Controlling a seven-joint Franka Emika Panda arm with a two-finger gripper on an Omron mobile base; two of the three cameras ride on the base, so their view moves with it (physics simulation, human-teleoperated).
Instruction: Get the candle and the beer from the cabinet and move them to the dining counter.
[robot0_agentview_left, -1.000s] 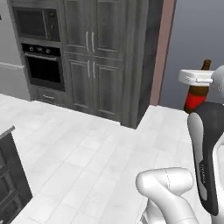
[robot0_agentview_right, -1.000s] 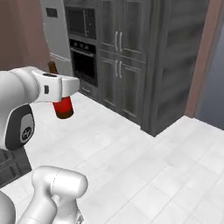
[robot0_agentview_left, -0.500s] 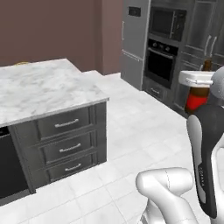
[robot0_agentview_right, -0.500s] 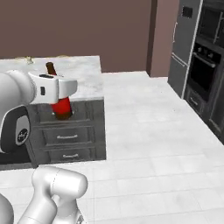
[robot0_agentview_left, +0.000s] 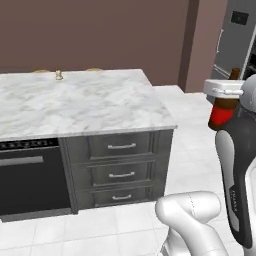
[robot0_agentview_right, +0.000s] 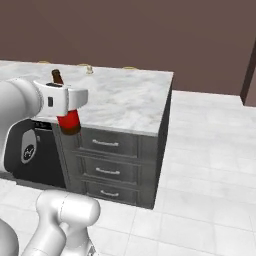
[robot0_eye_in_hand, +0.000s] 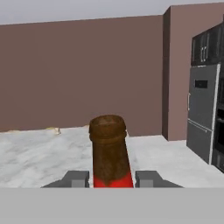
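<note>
Gripper: ours (robot0_eye_in_hand: 112, 178) is clamped on the beer (robot0_agentview_right: 68, 119), one finger on each side of the red label just below the brown neck.
Beer: we carry it upright in the air, off the near corner of the dining counter (robot0_agentview_left: 90, 107), not yet over the marble and touching nothing but the fingers.
Candle: a small cream lump (robot0_agentview_left: 59, 75) stands near the far edge of the dining counter; we take it for the candle, though it is too small to be sure.
Risk, slip: we grip a slim glass body rather high, so a sharp stop of the base could, we judge, swing the bottle in the fingers or let it slide down.
Risk, knock: the bottle's base hangs near the height of the dining counter's top, so moving in without lifting could strike the marble edge.
Risk, tip: set down tilted, so tall and narrow a bottle may topple.
Surface: white marble with grey veins, flat and bare on the near side of the dining counter; dark drawers (robot0_agentview_left: 121, 172) under it.
Room: brown wall behind the dining counter, pale tiled floor (robot0_agentview_right: 210, 165) beside it, a steel fridge (robot0_eye_in_hand: 202, 113) off to its right.
</note>
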